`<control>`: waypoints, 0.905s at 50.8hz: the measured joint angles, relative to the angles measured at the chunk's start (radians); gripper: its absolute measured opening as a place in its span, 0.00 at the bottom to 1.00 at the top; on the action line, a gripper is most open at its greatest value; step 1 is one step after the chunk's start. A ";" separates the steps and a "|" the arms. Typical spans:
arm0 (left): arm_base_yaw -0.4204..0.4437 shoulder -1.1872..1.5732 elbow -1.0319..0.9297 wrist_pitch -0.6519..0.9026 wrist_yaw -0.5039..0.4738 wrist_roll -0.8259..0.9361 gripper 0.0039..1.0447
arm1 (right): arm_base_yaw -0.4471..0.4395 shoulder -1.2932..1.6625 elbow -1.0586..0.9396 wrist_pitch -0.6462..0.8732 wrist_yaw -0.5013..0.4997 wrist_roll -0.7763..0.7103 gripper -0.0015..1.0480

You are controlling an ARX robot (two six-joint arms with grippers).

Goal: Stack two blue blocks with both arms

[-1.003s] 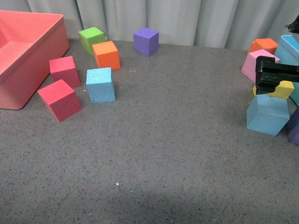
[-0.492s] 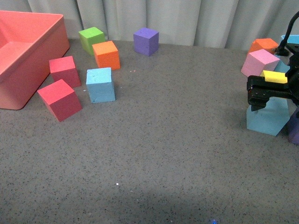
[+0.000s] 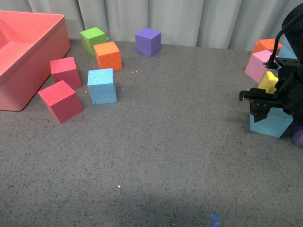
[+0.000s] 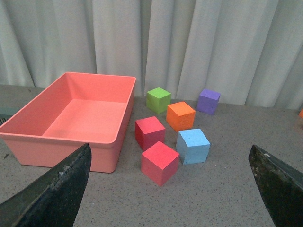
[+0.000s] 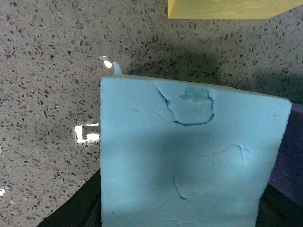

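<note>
Near the coral bin (image 3: pixel 47 61), the first blue block (image 3: pixel 102 86) is set on the table (image 3: pixel 180 156), with red cubes (image 3: pixel 60 100) between. Well apart from the bin, the second blue block (image 3: pixel 272 124) is straddled by the right tool (image 3: pixel 263 101); whether it is clamped cannot be told. A yellow cube (image 3: pixel 270 82) is seen just behind. The left tool (image 4: pixel 168 187) is spread wide.

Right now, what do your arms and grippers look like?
The bulky black right arm carries a thin black looping cable and ends in a wide black right gripper. Of the left gripper, only two dark, scuffed wedge-shaped fingers show.
</note>
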 joint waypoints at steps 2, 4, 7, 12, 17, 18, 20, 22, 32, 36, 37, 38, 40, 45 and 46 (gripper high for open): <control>0.000 0.000 0.000 0.000 0.000 0.000 0.94 | 0.000 0.000 0.001 0.000 -0.002 0.001 0.51; 0.000 0.000 0.000 0.000 0.000 0.000 0.94 | 0.000 0.000 0.001 0.001 -0.002 0.002 0.49; 0.000 0.000 0.000 0.000 0.000 0.000 0.94 | 0.003 -0.001 0.001 0.010 -0.004 0.004 0.45; 0.000 0.000 0.000 0.000 0.000 0.000 0.94 | 0.014 -0.011 -0.005 0.028 -0.021 0.003 0.44; 0.000 0.000 0.000 0.000 0.000 0.000 0.94 | 0.049 -0.036 -0.003 0.033 -0.051 -0.003 0.43; 0.000 0.000 0.000 0.000 0.000 0.000 0.94 | 0.059 -0.039 0.000 0.033 -0.058 -0.004 0.42; 0.000 0.000 0.000 0.000 0.000 0.000 0.94 | 0.074 -0.042 0.006 0.032 -0.069 -0.005 0.42; 0.000 0.000 0.000 0.000 0.000 0.000 0.94 | 0.090 -0.042 0.017 0.029 -0.076 -0.005 0.42; 0.000 0.000 0.000 0.000 0.000 0.000 0.94 | 0.183 -0.011 0.110 0.005 -0.109 -0.019 0.41; 0.000 0.000 0.000 0.000 0.000 0.000 0.94 | 0.226 0.026 0.167 -0.021 -0.115 -0.029 0.41; 0.000 0.000 0.000 0.000 0.000 0.000 0.94 | 0.234 0.035 0.179 -0.027 -0.117 -0.031 0.41; 0.000 0.000 0.000 0.000 0.000 0.000 0.94 | 0.240 0.046 0.192 -0.034 -0.121 -0.031 0.41; 0.000 0.000 0.000 0.000 0.000 0.000 0.94 | 0.253 0.071 0.222 -0.046 -0.127 -0.035 0.41; 0.000 0.000 0.000 0.000 0.000 0.000 0.94 | 0.270 0.111 0.279 -0.072 -0.120 -0.051 0.41; 0.000 0.000 0.000 0.000 0.000 0.000 0.94 | 0.274 0.117 0.290 -0.079 -0.120 -0.056 0.41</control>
